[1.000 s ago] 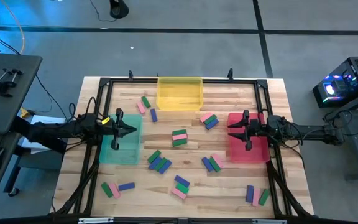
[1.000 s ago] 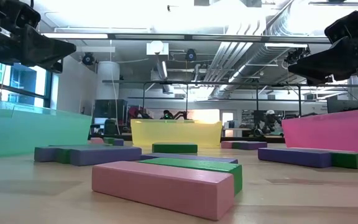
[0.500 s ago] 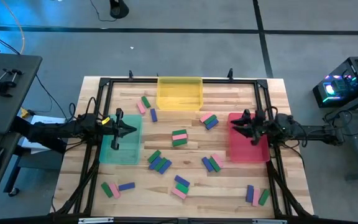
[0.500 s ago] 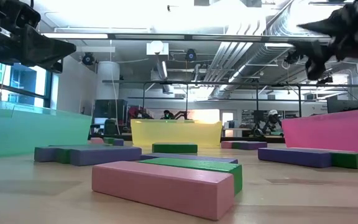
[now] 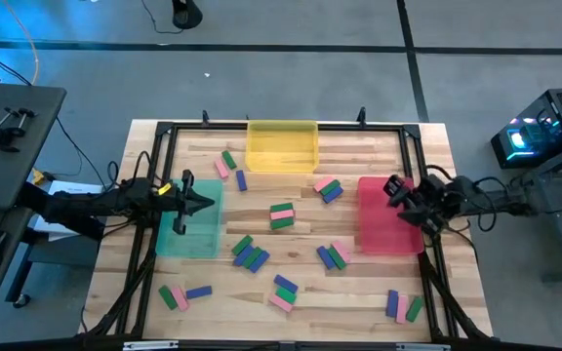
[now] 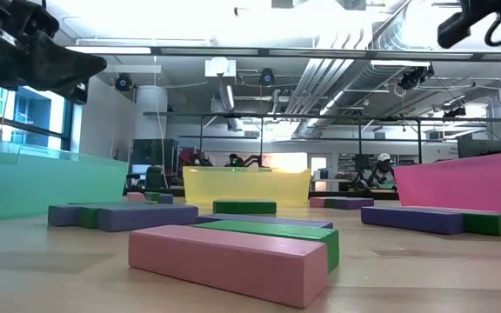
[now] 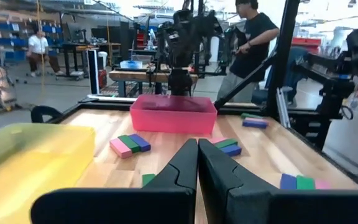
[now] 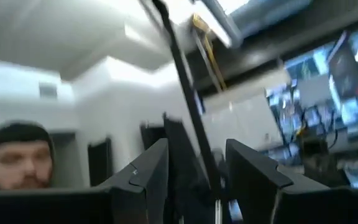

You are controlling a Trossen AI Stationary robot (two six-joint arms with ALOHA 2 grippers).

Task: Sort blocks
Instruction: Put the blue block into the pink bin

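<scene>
The pale slatted wooden bench (image 5: 359, 292) carries the same spread as a second ago: the translucent green plastic tray (image 5: 189, 230) at the left, the translucent yellow plastic tray (image 5: 282, 146) at the far edge, the translucent pink-red plastic tray (image 5: 383, 230) at the right, and between them the small pink, green and blue-purple bar-shaped blocks (image 5: 282, 215), lying in little clusters on the wood and none visibly inside a tray. What has changed is the right arm: a second ago its wrist reached level over the pink-red tray, and it has since drawn back toward the bench's right edge and tipped upward, so the right pincer (image 5: 395, 188) now sits over that tray's outer rim and its wrist camera looks at ceiling and room rather than at the bench (a person shows in a corner of that view). Its two dark fingers (image 8: 151, 171) stand partly apart with nothing between them. The left pincer (image 5: 206, 204) has not moved; it hangs above the green tray's inner edge, its fingers (image 7: 185, 165) pressed together and empty. For the task this reads as a retreat, not progress: no block is gripped, the sorting looks unstarted, and the right arm must swing back down before it can pick anything.
</scene>
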